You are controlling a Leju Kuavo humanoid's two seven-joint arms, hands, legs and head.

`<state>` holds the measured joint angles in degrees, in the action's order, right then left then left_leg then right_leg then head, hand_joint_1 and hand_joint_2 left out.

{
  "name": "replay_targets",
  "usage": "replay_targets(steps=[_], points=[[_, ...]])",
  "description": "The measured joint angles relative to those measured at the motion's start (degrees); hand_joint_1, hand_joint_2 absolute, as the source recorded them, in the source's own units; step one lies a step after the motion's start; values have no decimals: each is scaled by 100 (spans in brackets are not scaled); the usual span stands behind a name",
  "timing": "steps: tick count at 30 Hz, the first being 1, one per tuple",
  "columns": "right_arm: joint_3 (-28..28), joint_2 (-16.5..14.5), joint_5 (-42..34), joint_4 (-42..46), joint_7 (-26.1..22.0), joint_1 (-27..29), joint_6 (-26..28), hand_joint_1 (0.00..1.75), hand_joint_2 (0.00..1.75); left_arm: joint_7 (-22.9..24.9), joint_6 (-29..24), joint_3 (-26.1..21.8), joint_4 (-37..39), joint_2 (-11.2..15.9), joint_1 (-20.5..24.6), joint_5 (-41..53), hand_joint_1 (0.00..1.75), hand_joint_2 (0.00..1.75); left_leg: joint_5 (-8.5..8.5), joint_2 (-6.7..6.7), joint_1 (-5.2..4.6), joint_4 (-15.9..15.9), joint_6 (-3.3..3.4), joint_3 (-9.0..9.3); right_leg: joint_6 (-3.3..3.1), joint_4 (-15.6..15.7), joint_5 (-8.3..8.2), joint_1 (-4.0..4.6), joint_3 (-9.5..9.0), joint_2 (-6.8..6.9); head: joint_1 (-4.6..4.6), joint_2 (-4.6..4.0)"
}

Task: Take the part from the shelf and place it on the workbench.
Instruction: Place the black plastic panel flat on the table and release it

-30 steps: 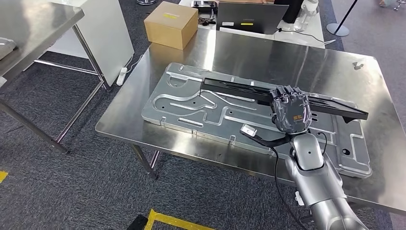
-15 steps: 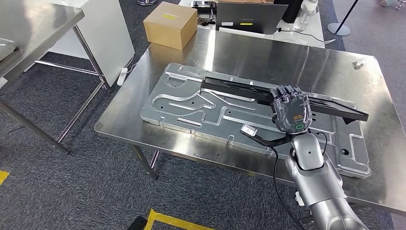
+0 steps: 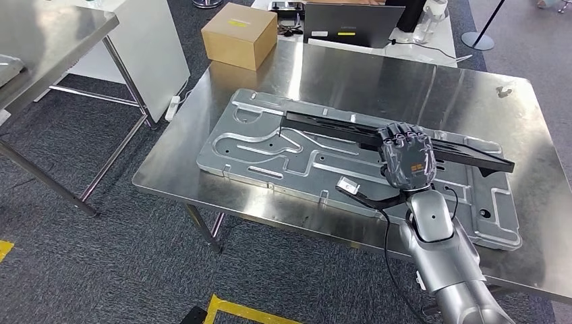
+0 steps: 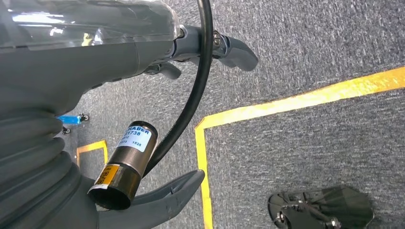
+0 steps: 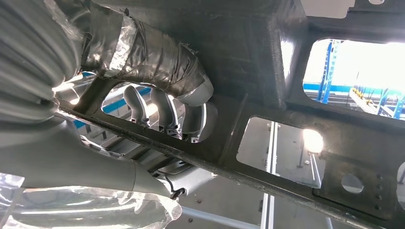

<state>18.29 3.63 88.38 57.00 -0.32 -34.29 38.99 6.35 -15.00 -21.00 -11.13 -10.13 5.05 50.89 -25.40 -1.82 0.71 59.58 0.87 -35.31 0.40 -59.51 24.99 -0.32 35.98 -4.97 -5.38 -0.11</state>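
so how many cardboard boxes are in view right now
1. The cardboard box sits at the far left corner of the workbench, beyond the grey metal panel. Others may lie outside the frame.

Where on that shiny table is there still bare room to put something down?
The workbench is bare along its far side, between the cardboard box and the far right corner. The near left edge is a thin free strip. The middle is crowded: the grey stamped panel fills it, with the long black part held over it by the right robot hand.

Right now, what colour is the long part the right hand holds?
Black; the long part in the right hand shows best in the head view.
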Motion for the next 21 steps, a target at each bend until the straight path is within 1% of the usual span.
replay_targets(steps=[21], points=[[0,-5,-21,0,-40,18,0,169,175,-39,58,0,0,3,-7,1,0,175,0,0,0,0,0,0,0,0,0,-2,0,0,0,0]])
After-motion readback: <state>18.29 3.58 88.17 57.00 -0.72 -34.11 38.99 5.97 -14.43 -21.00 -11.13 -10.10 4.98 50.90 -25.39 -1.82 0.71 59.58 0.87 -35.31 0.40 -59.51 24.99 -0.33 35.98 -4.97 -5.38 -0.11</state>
